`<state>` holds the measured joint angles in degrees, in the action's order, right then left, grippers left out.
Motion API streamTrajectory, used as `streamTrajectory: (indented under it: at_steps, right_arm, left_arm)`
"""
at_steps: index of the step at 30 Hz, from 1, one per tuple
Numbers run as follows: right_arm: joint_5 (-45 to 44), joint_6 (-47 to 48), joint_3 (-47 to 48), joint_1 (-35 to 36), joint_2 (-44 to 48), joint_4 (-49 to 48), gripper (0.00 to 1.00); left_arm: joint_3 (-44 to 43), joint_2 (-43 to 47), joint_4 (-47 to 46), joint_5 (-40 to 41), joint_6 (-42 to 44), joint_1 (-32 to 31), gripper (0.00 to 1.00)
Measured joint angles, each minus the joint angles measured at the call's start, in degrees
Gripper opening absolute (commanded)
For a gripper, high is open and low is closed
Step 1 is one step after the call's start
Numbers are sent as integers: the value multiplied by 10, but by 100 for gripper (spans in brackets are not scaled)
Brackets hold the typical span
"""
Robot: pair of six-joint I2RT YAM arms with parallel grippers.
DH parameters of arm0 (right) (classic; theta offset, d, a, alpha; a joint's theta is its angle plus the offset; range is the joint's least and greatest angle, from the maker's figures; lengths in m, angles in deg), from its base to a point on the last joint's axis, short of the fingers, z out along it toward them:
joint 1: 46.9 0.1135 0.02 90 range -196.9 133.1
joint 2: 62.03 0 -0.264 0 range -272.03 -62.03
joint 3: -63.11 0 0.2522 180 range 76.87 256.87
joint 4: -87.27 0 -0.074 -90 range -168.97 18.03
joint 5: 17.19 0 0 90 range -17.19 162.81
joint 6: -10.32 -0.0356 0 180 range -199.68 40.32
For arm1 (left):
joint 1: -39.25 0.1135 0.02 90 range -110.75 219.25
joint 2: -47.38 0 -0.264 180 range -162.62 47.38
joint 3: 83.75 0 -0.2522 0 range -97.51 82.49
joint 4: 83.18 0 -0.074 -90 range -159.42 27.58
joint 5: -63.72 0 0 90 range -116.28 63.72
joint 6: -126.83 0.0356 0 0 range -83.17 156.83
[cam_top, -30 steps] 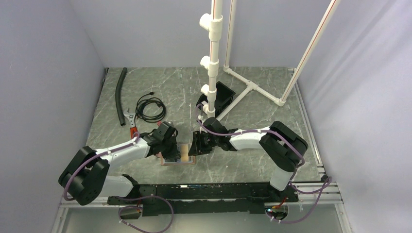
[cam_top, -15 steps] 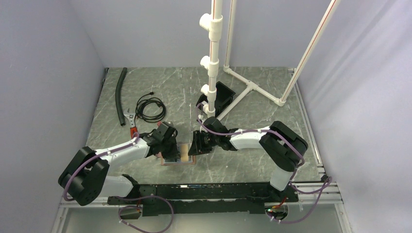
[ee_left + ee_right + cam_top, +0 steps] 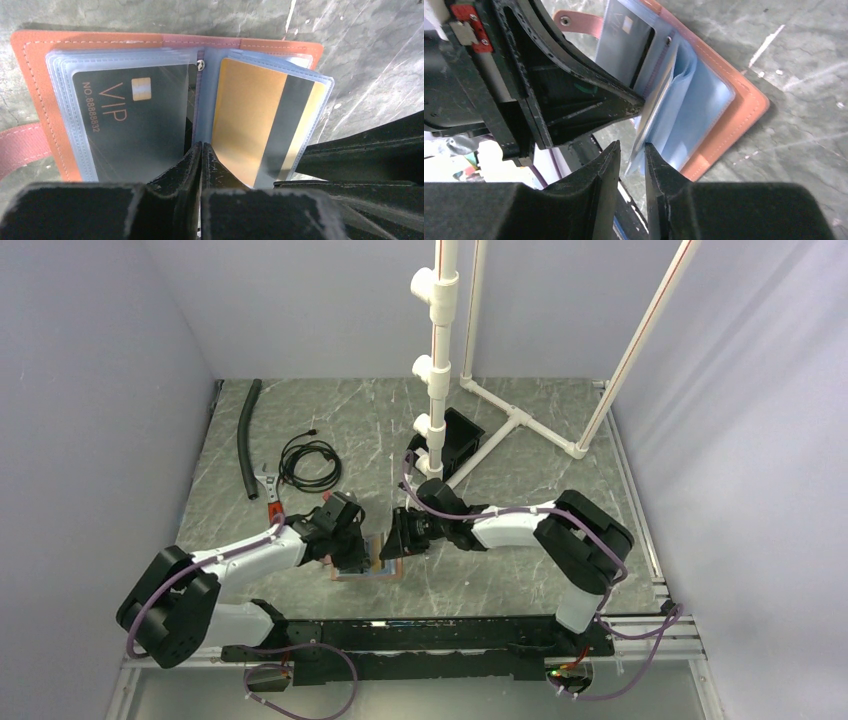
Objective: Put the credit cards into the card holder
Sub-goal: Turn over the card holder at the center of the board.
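Note:
The card holder, orange-tan leather with a snap tab, lies open on the table between my grippers. Its clear sleeves hold a dark VIP card on the left and a gold card with a dark stripe on the right. The gold card's sleeve stands tilted up. My left gripper is shut, its tips pressing at the holder's spine. My right gripper is slightly open, with the raised sleeve's outer edge between its tips. I see no loose cards.
A black hose, a coiled cable and a red-handled adjustable wrench lie at the back left. A black open-topped box and a white pipe frame stand behind the grippers.
The right gripper has moved slightly left and back at the holder's right half. The gold card's sleeve, flat before, now stands tilted up. The left gripper has stayed in place.

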<state>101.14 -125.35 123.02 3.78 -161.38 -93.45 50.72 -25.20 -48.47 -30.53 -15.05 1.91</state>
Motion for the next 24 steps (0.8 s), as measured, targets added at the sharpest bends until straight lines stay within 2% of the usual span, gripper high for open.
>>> streamTrajectory:
  at_steps: [14,18,24]
  right_arm:
    - [29,-11,33,0,-23,-19,34]
    - [38,-11,40,0,-33,-20,35]
    - [46,-11,44,0,-42,-23,41]
  left_arm:
    - [-6,69,75,1,-17,-2,33]
    - [-17,109,118,7,-26,-2,33]
    - [-36,159,186,31,-38,-1,39]
